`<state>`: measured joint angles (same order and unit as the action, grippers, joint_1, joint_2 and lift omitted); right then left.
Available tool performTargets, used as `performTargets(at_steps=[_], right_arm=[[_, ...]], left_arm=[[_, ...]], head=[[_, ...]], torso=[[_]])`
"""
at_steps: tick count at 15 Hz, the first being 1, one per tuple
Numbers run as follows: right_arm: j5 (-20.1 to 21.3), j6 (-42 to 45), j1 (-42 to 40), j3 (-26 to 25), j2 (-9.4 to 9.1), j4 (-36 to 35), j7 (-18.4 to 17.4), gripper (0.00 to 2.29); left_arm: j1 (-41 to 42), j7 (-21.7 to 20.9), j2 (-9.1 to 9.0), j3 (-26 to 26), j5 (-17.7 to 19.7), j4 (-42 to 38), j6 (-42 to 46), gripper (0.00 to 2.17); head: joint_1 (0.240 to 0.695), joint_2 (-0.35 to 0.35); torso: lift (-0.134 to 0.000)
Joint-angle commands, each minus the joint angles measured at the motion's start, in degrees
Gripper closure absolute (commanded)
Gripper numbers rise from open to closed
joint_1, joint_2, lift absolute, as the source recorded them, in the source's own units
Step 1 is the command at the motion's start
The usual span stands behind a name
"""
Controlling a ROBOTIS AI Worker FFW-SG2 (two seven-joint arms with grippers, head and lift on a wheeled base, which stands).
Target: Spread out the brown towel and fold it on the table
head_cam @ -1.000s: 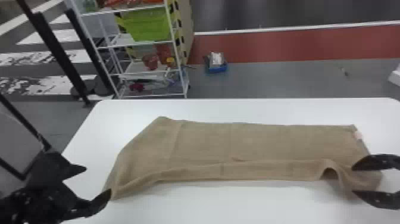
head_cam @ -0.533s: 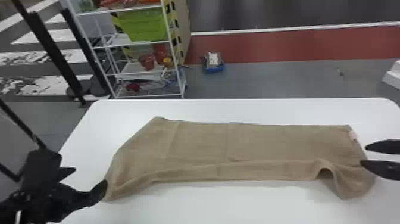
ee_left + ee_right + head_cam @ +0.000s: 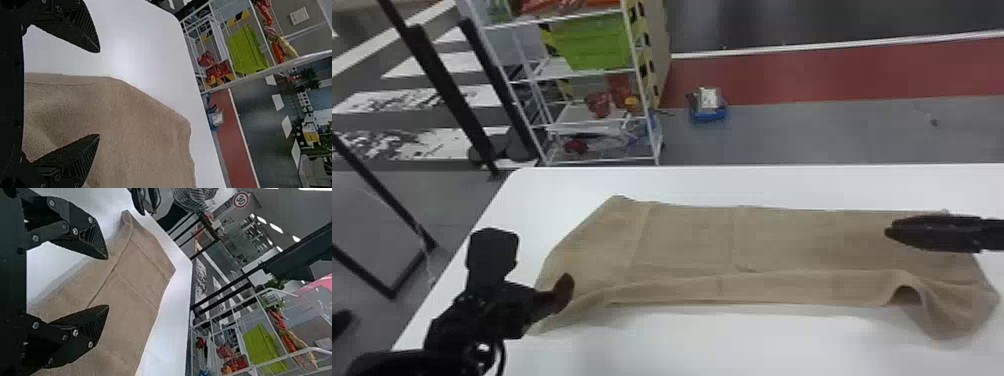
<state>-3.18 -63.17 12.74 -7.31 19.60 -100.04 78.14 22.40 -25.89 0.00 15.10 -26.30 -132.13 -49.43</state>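
Past the far left corner of the white table (image 3: 707, 340) stands a white shelf rack (image 3: 635, 60) with a green bin (image 3: 594, 45) in it. A small blue thing (image 3: 709, 115) is on the floor behind the table, and 2 black poles (image 3: 447, 95) lean to the left of the rack. The right claw (image 3: 889, 232) blocks the head view of a bit of the towel's right end, and the left claw (image 3: 532, 260) is in front of its left side. The brown towel (image 3: 757, 245) lies on the table, long from left to right. Its far edge is almost straight. Its left end slants, so the near corner there pokes out to the left and toward the robot. A long ridge runs along the near side, and near the right end the cloth pops up in a little bump (image 3: 907, 277). The left claw's 2 fingers are wide apart in its wrist view, with table and towel seen between them and nothing pinched. The right claw is open too, with a smaller gap, and holds nothing. I can't tell if either claw touches the cloth.
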Motion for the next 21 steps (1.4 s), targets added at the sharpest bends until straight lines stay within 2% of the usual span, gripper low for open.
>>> performTargets(at_steps=[1, 2, 3, 4, 5, 7, 8, 9, 10, 13, 14, 15, 17, 19, 21], right_arm=[[9.3, -6.9, 4.6, 7.7, -1.32, -2.3, 0.2, 0.58], [13.6, -9.9, 6.3, 10.9, -1.76, -2.5, 0.2, 0.58], [18.4, -13.1, 8.3, 16.4, -1.76, -2.5, 0.2, 0.58], [22.3, -13.4, 9.8, 20.3, -2.46, -2.2, 0.2, 0.58], [24.9, -13.4, 10.7, 22.0, -4.04, -0.6, 0.2, 0.58], [27.9, -13.3, 12.7, 26.3, -6.24, 2.4, 0.2, 0.58], [27.8, -12.9, 12.9, 26.6, -6.85, 2.7, 0.2, 0.58], [28.4, -11.9, 13.4, 27.9, -6.85, 2.8, 0.2, 0.58], [31.7, -8.9, 13.8, 30.3, -6.94, 2.8, 0.2, 0.58], [37.8, 2.7, 12.5, 33.7, -6.06, 0.3, 0.2, 0.58], [38.7, 6.4, 11.4, 34.8, -5.27, -0.8, 0.2, 0.58], [38.8, 7.3, 10.5, 36.2, -3.6, -1.8, 0.2, 0.58], [39.8, 11.9, 7.6, 37.2, -2.63, -3.5, 0.2, 0.58], [40.4, 13.8, 5.8, 38.3, -0.88, -5.2, 0.2, 0.58], [40.5, 15.0, 4.9, 38.8, -0.7, -5.2, 0.2, 0.58]], left_arm=[[-2.8, 0.0, -0.15, -0.7, 3.1, 0.1, -6.4, 0.14], [-3.1, 0.0, -0.15, -0.9, 3.8, 0.1, -6.6, 0.14], [-3.1, -0.1, -0.15, -1.1, 3.9, 0.1, -6.6, 0.14], [-3.1, -0.4, -0.15, -1.1, 3.9, 0.1, -6.6, 0.14], [-2.8, -0.6, -0.15, -1.1, 4.0, 0.1, -6.6, 0.14], [-2.3, -0.8, -0.15, -0.8, 4.2, 0.0, -6.6, 0.14], [-1.9, -0.8, -0.15, -0.5, 4.3, -0.1, -6.4, 0.14], [-1.6, -1.0, -0.15, -0.1, 4.5, -0.2, -6.4, 0.14], [-1.4, -1.0, -0.15, 0.6, 4.6, -0.3, -6.4, 0.14], [-0.9, -1.2, -0.15, 2.2, 5.9, -0.6, -6.3, 0.14], [-0.9, -1.2, -0.15, 2.5, 6.3, -0.5, -6.1, 0.14], [-0.9, -1.2, -0.15, 2.8, 6.8, -0.5, -5.7, 0.14], [-0.9, -1.2, -0.15, 3.2, 7.3, -0.2, -5.6, 0.14], [-0.9, -1.2, -0.15, 3.7, 7.6, 0.0, -5.4, 0.14], [-1.0, -1.2, -0.15, 4.0, 7.7, 0.4, -5.2, 0.14]], head=[[0.695, 0.221], [0.695, 0.226], [0.695, 0.232], [0.695, 0.236], [0.695, 0.248], [0.695, 0.261], [0.695, 0.271], [0.695, 0.294], [0.695, 0.304], [0.695, 0.331], [0.695, 0.337], [0.695, 0.35], [0.695, 0.35], [0.695, 0.35], [0.695, 0.35]], torso=[[-0.124], [-0.124], [-0.124], [-0.124], [-0.124], [-0.124], [-0.124], [-0.124], [-0.124], [-0.124], [-0.124], [-0.124], [-0.124], [-0.124], [-0.124]])
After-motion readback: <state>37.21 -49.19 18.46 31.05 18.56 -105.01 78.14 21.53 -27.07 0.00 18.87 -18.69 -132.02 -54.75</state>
